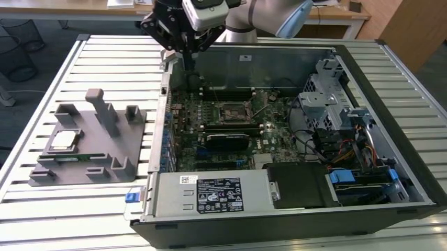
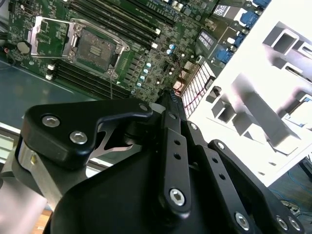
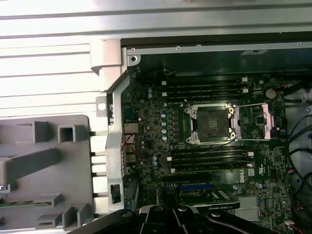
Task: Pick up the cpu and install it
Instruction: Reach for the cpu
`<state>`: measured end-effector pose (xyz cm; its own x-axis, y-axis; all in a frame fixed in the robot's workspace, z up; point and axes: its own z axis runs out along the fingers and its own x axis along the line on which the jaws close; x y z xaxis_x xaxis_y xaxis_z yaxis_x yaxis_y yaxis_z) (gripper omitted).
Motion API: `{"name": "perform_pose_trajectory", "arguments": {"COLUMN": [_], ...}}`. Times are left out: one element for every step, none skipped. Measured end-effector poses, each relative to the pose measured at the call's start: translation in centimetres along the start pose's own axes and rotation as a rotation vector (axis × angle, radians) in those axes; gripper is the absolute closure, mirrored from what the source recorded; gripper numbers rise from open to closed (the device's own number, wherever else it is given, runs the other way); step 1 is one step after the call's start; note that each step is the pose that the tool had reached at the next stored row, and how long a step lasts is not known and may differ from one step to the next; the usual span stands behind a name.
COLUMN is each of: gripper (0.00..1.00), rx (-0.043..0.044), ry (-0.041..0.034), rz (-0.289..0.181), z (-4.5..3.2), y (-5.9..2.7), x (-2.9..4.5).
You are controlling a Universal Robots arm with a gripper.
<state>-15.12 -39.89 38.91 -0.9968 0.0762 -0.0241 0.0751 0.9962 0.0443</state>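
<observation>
Your claw (image 1: 187, 61) hangs pinched together and empty by the PC case's (image 1: 293, 63) upper-left corner. The cpu (image 1: 64, 139) sits well apart at frame left, on the grey holder (image 1: 77, 177).

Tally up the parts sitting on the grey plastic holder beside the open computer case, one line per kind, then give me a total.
Flat square cpu with a silver-grey metal top: 1
Long narrow green memory stick: 1
Total: 2
</observation>
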Motion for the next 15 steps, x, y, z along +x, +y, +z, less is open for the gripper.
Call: {"name": "perform_pose_trajectory", "arguments": {"gripper": [0.89, 0.89, 0.89, 0.89, 0.89, 0.89, 0.89, 0.89, 0.89, 0.89, 0.89, 0.89, 0.89, 0.89, 0.89], "rx": [0.0, 0.0, 0.0, 0.0, 0.0, 0.0, 0.0, 0.0, 0.0, 0.0, 0.0, 0.0, 0.0, 0.0, 0.0], "ry": [0.0, 0.0, 0.0001, 0.0, 0.0, 0.0001, 0.0001, 0.0001, 0.0001, 0.0001, 0.0001, 0.0001, 0.0001, 0.0001, 0.0001], "rz": [0.0, 0.0, 0.0, 0.0, 0.0, 0.0, 0.0, 0.0, 0.0, 0.0, 0.0, 0.0, 0.0, 0.0, 0.0], "z": [0.01, 0.01, 0.02, 0.03, 0.03, 0.04, 0.04, 0.05, 0.06, 0.07, 0.07, 0.08, 0.08, 0.1, 0.1], "y": [0.0, -0.01, -0.01, -0.01, -0.01, -0.02, -0.02, -0.02, -0.02, -0.03, -0.03, -0.03, -0.03, -0.04, -0.04], "x": [0.03, 0.06, 0.09, 0.11, 0.14, 0.17, 0.2, 0.23, 0.27, 0.31, 0.34, 0.37, 0.41, 0.44, 0.47]}}
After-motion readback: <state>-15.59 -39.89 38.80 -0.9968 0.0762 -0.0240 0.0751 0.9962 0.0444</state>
